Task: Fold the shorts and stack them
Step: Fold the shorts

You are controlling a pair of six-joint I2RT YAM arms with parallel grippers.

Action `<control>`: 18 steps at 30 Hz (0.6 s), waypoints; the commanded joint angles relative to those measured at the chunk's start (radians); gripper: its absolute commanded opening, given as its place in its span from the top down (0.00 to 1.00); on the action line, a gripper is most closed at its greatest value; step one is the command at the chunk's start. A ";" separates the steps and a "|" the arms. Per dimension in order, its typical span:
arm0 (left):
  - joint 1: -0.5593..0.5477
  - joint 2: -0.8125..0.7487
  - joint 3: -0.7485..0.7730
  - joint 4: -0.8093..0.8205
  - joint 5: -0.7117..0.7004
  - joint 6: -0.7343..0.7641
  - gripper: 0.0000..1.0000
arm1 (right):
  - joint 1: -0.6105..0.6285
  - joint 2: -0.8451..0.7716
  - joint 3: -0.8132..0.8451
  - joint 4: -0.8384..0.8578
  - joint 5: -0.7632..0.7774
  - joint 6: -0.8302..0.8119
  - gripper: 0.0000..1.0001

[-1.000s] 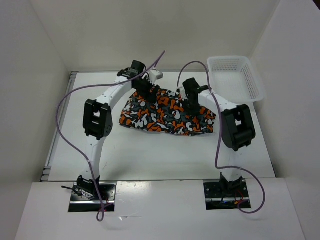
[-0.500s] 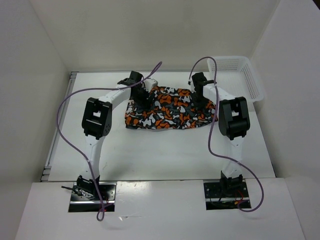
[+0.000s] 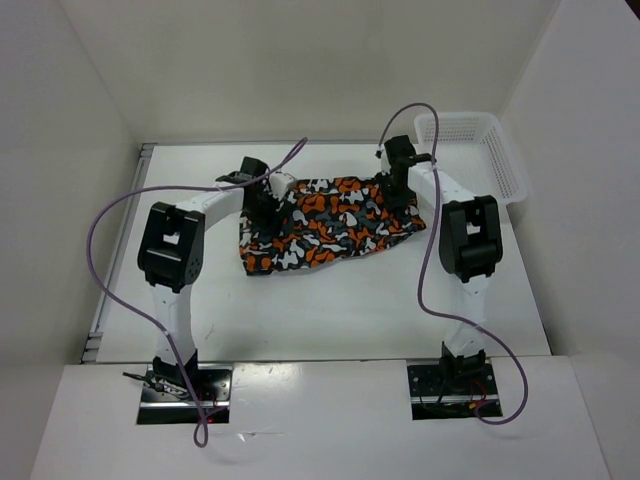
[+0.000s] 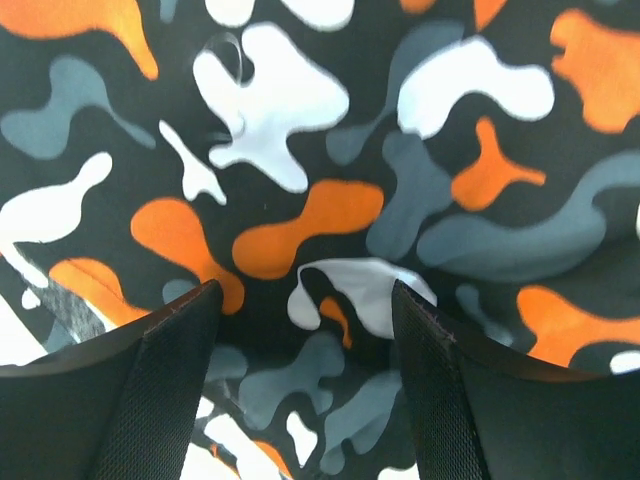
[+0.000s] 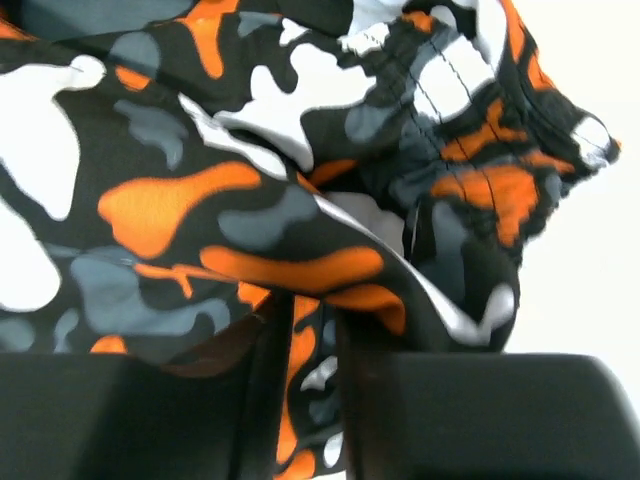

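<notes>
Two grippers work the shorts (image 3: pixel 330 225), which lie flat directly beneath them. The left gripper (image 4: pixel 305 295) is spread wide over smooth cloth, probably ready to take a new hold. The right gripper (image 5: pixel 300 330) is just starting to open its nearly closed jaws over a bunched edge, apparently to let it go. Beyond it sits the white basket (image 3: pixel 505 155).

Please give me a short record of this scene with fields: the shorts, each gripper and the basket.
shorts: lying on the table between the two arms, rumpled at the right end
left gripper: open, jaws wide apart over the cloth
right gripper: jaws close together with cloth between them; grip unclear
basket: white, at the far right corner of the table
stack: not yet made
</notes>
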 commanded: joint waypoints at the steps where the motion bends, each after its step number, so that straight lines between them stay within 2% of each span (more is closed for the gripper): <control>1: 0.032 -0.050 -0.061 -0.097 -0.045 -0.017 0.24 | 0.007 -0.146 0.029 0.007 -0.069 0.067 0.63; 2: 0.047 -0.050 -0.071 -0.097 -0.045 -0.017 0.24 | 0.007 -0.172 0.017 -0.007 -0.083 0.082 0.56; 3: 0.056 -0.064 -0.072 -0.097 -0.036 -0.017 0.24 | 0.007 -0.226 -0.023 -0.007 -0.095 0.098 0.43; 5: 0.079 -0.076 -0.072 -0.097 -0.010 -0.017 0.21 | 0.007 -0.272 -0.102 -0.016 -0.095 0.153 0.36; 8: 0.079 -0.095 -0.023 -0.119 0.038 -0.026 0.19 | -0.003 -0.329 -0.202 -0.016 -0.124 0.265 0.30; 9: 0.079 -0.104 -0.007 -0.129 0.047 -0.026 0.19 | -0.043 -0.343 -0.222 -0.016 -0.158 0.312 0.25; 10: 0.079 -0.104 0.025 -0.129 0.058 -0.036 0.18 | -0.075 -0.343 -0.260 -0.016 -0.184 0.419 0.24; 12: 0.079 -0.104 0.054 -0.158 0.058 -0.036 0.18 | -0.167 -0.343 -0.297 -0.005 -0.225 0.501 0.22; 18: 0.089 -0.104 0.129 -0.206 0.045 -0.026 0.17 | -0.167 -0.286 -0.331 0.045 -0.317 0.550 0.17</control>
